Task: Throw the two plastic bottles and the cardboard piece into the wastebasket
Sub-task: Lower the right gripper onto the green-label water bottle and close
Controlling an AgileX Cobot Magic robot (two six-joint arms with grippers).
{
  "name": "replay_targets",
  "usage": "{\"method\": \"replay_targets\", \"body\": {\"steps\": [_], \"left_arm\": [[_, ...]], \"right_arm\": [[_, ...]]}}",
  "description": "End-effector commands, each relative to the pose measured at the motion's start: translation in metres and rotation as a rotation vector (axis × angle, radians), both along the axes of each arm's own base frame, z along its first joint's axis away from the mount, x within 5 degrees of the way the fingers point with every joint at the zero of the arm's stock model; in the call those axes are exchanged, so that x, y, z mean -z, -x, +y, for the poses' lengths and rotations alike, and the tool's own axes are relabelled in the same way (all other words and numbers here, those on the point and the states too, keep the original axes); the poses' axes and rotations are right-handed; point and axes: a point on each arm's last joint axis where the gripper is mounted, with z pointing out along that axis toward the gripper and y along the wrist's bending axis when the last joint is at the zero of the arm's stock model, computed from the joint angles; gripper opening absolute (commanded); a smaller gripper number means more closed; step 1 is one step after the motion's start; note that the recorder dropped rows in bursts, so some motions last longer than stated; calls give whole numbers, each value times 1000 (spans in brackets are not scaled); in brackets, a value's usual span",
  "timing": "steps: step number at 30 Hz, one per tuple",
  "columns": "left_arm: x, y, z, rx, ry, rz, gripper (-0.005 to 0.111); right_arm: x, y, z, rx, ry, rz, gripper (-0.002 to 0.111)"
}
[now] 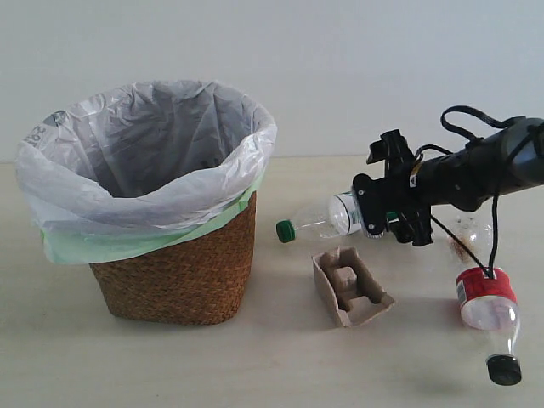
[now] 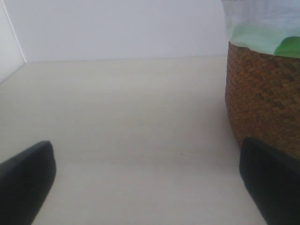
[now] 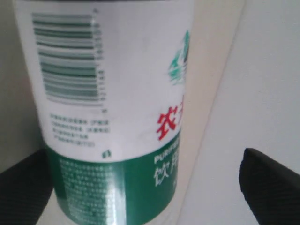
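Between wide-apart fingers (image 3: 269, 185) of the right tool (image 3: 147, 187) lies the green-capped bottle (image 3: 112, 93).

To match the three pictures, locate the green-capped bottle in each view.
Exterior: green-capped bottle on its side, right of the wastebasket, behind the cardboard tray.
Left wrist: not in it.
Right wrist: its white-green label close up, between the open fingers of the right claw.
Shared landmark: the pale table.

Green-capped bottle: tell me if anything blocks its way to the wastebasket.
Nothing visible does. Bare table lies between the green-capped bottle and the wastebasket; the cardboard piece lies off that line, nearer the camera. Its rim stands higher than the bottle.
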Motion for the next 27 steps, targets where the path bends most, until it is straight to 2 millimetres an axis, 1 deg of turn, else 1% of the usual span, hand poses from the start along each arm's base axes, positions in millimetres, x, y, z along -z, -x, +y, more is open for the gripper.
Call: {"method": "replay_targets", "body": {"steps": [1, 9, 11, 16, 22, 27], "left_arm": [[-2, 0, 0, 3, 9, -15, 108], [-2, 0, 0, 3, 9, -15, 108], [-2, 0, 0, 3, 9, -15, 108], [-2, 0, 0, 3, 9, -15, 108], [-2, 0, 0, 3, 9, -15, 108], [-2, 0, 0, 3, 9, -15, 108]], "right_arm": [[10, 0, 2, -11, 8, 13, 105], [12, 0, 1, -19, 28, 22, 105], [17, 1, 1, -18, 32, 35, 105], [17, 1, 1, -20, 35, 37, 105], [17, 1, 1, -8, 20, 38, 105], [17, 1, 1, 55, -52, 58, 105]]}}
